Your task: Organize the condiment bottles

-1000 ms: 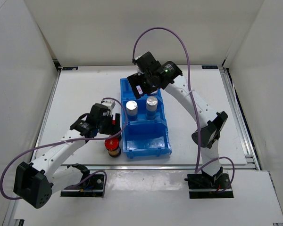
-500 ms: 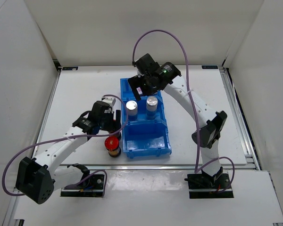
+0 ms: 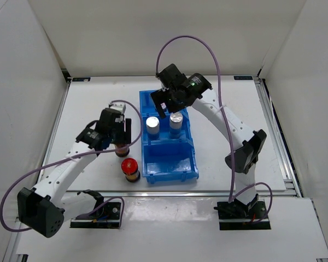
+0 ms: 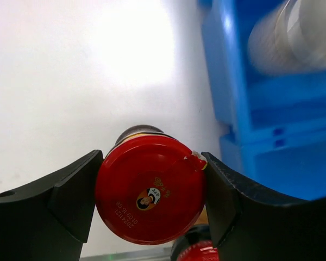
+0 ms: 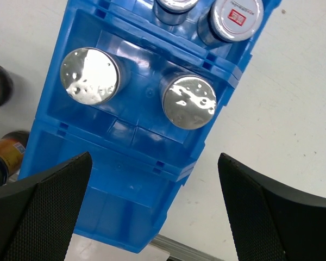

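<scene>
Here the left gripper [image 4: 152,187] pinches 1 red-capped bottle [image 4: 148,202] by its cap, just left of the bin [image 3: 169,162]. The right gripper [image 5: 155,179] hangs spread above 2 silver-capped bottles [image 5: 189,101] in the bin's middle compartment.

Two white-linked arms [image 3: 71,164], black joints [image 3: 245,154], looping purple cables [image 3: 186,37], black textured fingers [image 5: 38,206]

Two silver-capped bottles [image 3: 152,124] stand upright in the blue bin's [image 3: 169,162] middle compartment (one red-capped bottle stands outside, left).
</scene>
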{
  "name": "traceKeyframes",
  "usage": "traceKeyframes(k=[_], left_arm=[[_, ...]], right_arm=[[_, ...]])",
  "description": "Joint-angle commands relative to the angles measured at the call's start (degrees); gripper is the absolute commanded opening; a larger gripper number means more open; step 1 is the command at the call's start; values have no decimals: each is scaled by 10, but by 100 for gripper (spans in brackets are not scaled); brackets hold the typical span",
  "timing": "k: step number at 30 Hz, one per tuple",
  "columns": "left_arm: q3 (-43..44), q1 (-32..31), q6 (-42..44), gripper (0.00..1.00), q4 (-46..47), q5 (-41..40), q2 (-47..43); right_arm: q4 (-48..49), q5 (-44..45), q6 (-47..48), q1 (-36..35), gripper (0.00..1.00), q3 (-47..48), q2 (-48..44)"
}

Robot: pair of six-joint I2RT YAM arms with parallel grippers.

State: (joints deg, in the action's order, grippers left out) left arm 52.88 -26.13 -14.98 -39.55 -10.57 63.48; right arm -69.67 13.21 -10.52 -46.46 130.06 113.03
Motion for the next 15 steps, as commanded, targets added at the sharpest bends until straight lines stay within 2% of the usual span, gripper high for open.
traceKeyframes(k=[1,5,7,12,15], left_arm=[[132,2,10,11,32,-71,-25],[226,-36,27,11,32,-85,-7],[260,-52,27,11,37,-52,-2],[258,-121,1,11,89,50,9],[240,-182,-24,11,114,36,35]], right_arm=[[-14,43,-30,3,100,-6,-50],[-14,93,-99,32,100,-59,-97],[-20,120,-158,50,100,-97,-134],[-25,92,-278,152,100,-200,-242],[2,67,-289,204,100,-280,-299]])
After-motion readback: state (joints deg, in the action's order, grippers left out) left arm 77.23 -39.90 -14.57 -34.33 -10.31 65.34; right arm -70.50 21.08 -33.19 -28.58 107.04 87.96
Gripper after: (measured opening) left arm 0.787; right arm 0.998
